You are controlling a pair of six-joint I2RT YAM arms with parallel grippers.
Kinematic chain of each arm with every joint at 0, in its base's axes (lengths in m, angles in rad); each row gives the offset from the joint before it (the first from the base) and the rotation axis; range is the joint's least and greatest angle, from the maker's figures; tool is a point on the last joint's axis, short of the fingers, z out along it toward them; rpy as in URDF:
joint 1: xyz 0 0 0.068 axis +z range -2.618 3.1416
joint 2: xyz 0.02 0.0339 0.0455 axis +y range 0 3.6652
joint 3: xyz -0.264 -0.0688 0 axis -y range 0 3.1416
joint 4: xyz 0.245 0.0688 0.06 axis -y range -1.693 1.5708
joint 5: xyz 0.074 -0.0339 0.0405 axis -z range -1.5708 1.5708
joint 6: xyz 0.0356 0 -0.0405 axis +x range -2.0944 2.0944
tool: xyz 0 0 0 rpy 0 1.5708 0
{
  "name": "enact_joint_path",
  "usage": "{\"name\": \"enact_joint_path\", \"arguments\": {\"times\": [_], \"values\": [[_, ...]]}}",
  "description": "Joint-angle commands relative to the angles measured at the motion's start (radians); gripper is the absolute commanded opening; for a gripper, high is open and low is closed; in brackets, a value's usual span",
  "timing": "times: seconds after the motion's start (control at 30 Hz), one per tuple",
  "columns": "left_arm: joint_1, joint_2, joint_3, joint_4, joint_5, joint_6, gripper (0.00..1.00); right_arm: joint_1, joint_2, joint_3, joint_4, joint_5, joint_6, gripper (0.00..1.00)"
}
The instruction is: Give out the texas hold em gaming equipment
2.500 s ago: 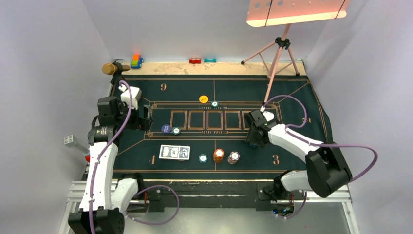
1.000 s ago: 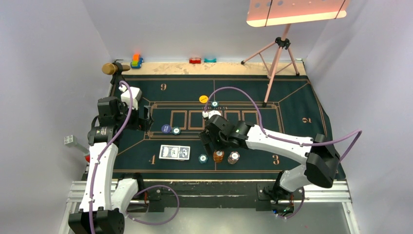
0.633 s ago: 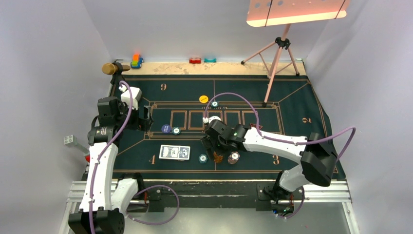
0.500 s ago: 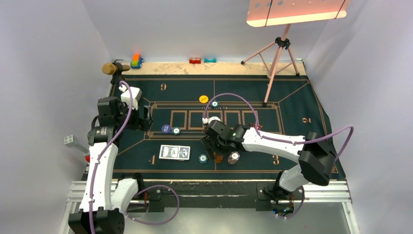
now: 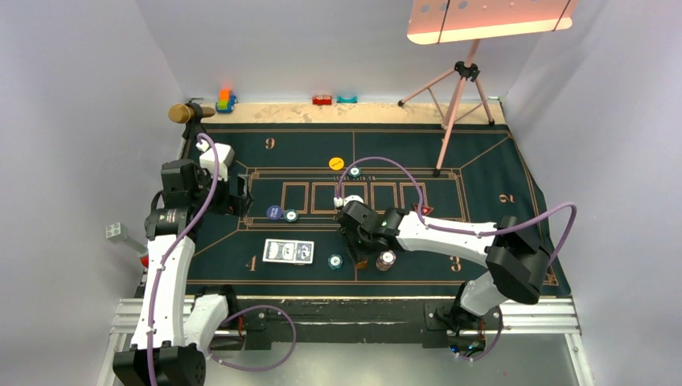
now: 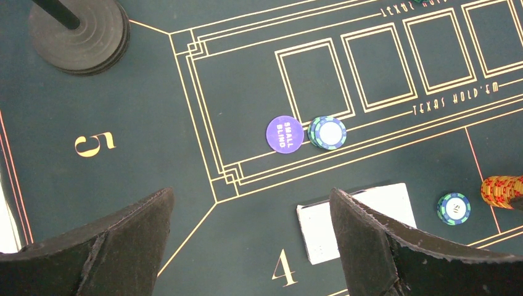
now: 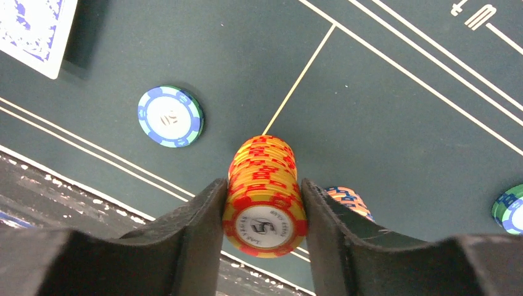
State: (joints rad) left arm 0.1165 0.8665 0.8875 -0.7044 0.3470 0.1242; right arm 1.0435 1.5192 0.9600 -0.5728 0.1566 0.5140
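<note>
My right gripper [image 7: 264, 184] is shut on a stack of orange-yellow chips [image 7: 262, 166], one jaw against each side; the stack stands on the green mat. In the top view that gripper [image 5: 360, 256] hides the stack. A white-grey stack [image 5: 386, 260] sits just right of it and a short stack of teal chips [image 5: 335, 260] just left. The blue-backed cards [image 5: 288, 252] lie further left. A navy disc [image 5: 274, 212] with a teal chip [image 5: 291, 215], a yellow disc [image 5: 336, 163] and a red triangle [image 5: 421, 210] lie on the mat. My left gripper [image 6: 250, 194] hangs open above the mat near the cards [image 6: 314, 228].
The dark green mat [image 5: 499, 161] covers the table. A pink tripod [image 5: 458, 88] stands at the back right, one foot on the mat. Small toys [image 5: 226, 100] line the back edge. A black round base [image 6: 79, 28] stands at the mat's left.
My right arm swung from the mat's right side to the orange-yellow stack, came down over it and narrowed its jaws onto it. The left arm has not moved.
</note>
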Motion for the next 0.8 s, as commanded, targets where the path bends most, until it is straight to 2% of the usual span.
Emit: {"name": "enact_joint_path", "arguments": {"times": [0.0,0.07,0.5,0.63,0.77], "values": [[0.007,0.001,0.007,0.019,0.004,0.014,1.00,0.003,-0.033,0.008,0.013,0.012,0.006,0.44],[0.007,0.000,0.006,0.018,0.007,0.014,1.00,0.003,-0.040,0.017,0.001,0.012,0.005,0.41],[0.007,-0.004,0.005,0.019,0.010,0.017,1.00,0.021,-0.064,0.127,-0.085,0.012,-0.031,0.38],[0.007,-0.004,0.003,0.018,0.012,0.017,1.00,0.023,-0.033,0.213,-0.100,0.033,-0.046,0.32],[0.007,-0.003,0.004,0.018,0.009,0.016,1.00,0.023,0.079,0.361,-0.101,0.037,-0.090,0.31]]}}
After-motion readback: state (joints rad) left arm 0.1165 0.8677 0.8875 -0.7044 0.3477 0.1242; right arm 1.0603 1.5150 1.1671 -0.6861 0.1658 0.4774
